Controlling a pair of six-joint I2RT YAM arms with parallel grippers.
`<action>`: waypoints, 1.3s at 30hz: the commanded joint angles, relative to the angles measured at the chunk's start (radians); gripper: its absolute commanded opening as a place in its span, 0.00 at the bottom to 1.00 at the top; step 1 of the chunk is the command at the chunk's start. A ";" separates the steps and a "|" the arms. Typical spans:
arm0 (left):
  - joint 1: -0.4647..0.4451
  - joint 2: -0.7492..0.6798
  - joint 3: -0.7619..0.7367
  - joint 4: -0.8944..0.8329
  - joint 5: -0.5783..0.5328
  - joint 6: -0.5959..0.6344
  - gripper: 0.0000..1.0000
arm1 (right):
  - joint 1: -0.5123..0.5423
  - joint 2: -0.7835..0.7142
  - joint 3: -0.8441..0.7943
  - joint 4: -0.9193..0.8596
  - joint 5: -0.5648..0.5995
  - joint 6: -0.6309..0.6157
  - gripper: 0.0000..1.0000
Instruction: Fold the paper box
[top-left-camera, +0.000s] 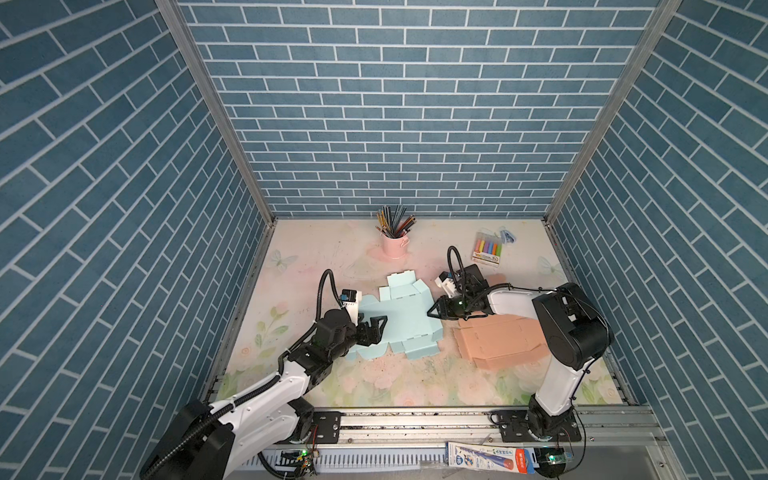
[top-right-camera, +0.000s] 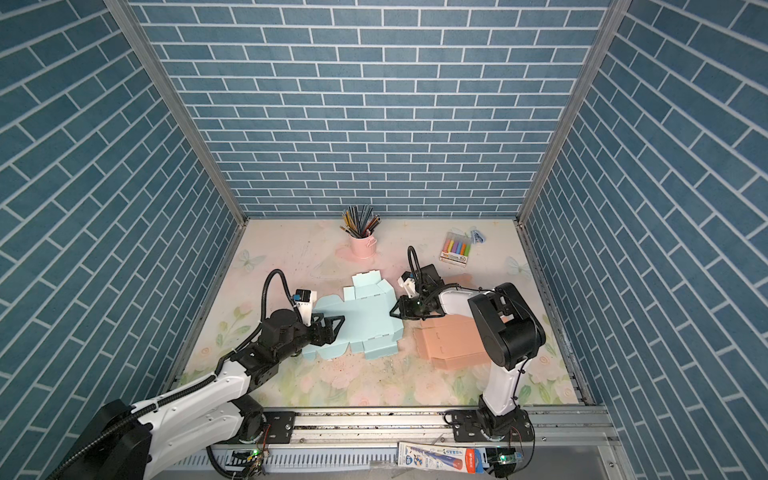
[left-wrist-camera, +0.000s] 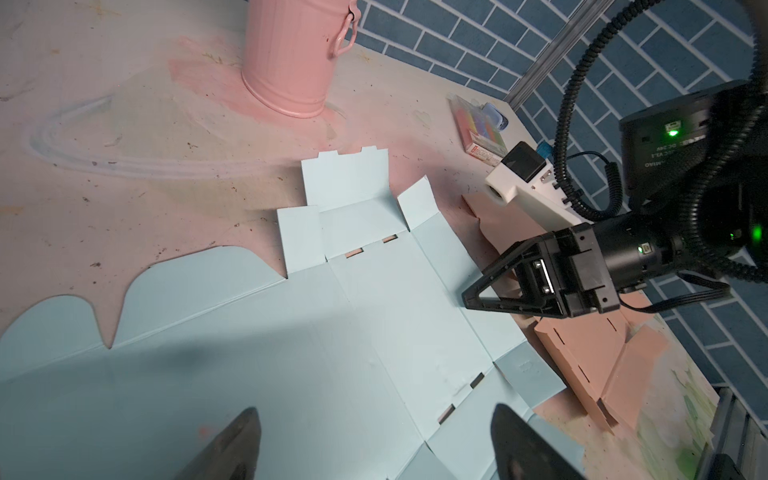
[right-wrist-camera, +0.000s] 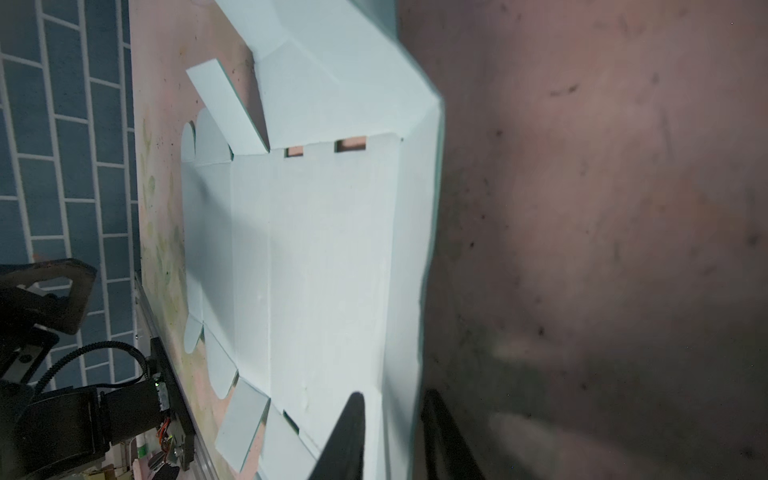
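Observation:
The pale blue paper box (top-left-camera: 399, 320) (top-right-camera: 361, 320) lies unfolded mid-table, its far flaps and right side panel a little raised. My left gripper (top-left-camera: 380, 328) (top-right-camera: 337, 328) hovers over the sheet's left part, open wide; in the left wrist view its fingertips straddle bare blue card (left-wrist-camera: 374, 311) around the gripper's middle (left-wrist-camera: 374, 409). My right gripper (top-left-camera: 431, 313) (top-right-camera: 392, 313) is at the sheet's right edge. In the right wrist view its gripper (right-wrist-camera: 394, 395) stands narrowly open, one finger on each side of the raised side panel (right-wrist-camera: 409, 249), with a gap showing.
A flat peach box sheet (top-left-camera: 498, 340) (top-right-camera: 453, 340) lies under the right arm. A pink bucket of pencils (top-left-camera: 395, 243) (top-right-camera: 363, 245) stands at the back. A marker pack (top-left-camera: 488, 249) (top-right-camera: 456, 250) lies back right. A carded pack (top-left-camera: 486, 457) rests on the front rail.

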 joint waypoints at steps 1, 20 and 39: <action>0.004 0.010 0.030 0.006 0.013 0.009 0.87 | 0.004 -0.020 -0.030 0.059 -0.005 0.062 0.22; 0.004 -0.006 0.029 -0.006 0.010 0.003 0.49 | 0.045 -0.070 0.105 -0.242 0.206 -0.170 0.03; 0.264 0.330 0.222 0.033 0.165 0.043 0.00 | 0.120 -0.173 0.178 -0.339 0.305 -0.305 0.03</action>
